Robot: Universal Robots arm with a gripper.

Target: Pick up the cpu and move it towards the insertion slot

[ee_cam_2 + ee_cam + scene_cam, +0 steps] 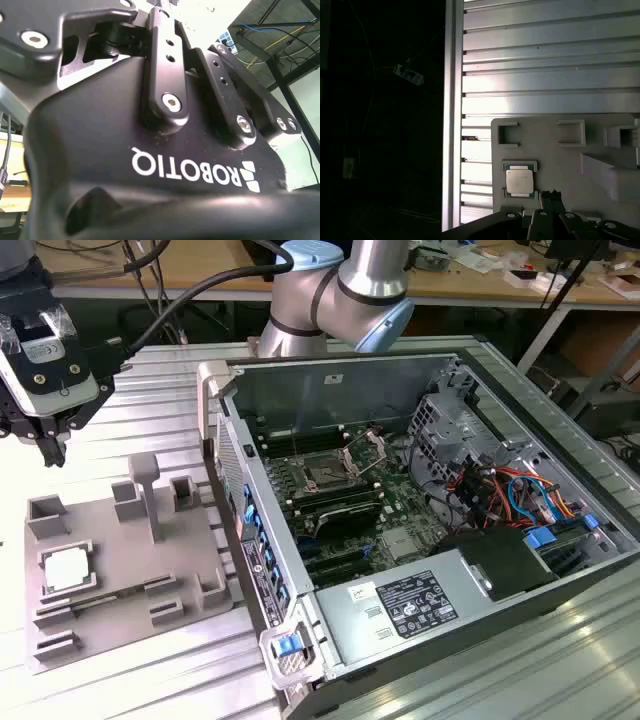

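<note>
Your black end effector (45,440), shut and empty, hangs upper left of the silvery square cpu (67,568); descending off-centre risks striking its grey plastic tray (130,575).

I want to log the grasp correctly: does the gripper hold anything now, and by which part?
Nothing is held. The cpu lies in its grey tray, and the gripper hangs above it, apart.

The cpu (66,569) is silvery-white with a thin green rim, on a plain grey tray (110,550). Beside the tray, a grey case (330,390) holds a green board (400,505), a dark-centred, silver-framed insertion slot (326,476) and blue, orange and red cables (520,495). The bench (150,680) under the tray is ribbed silver.
</note>
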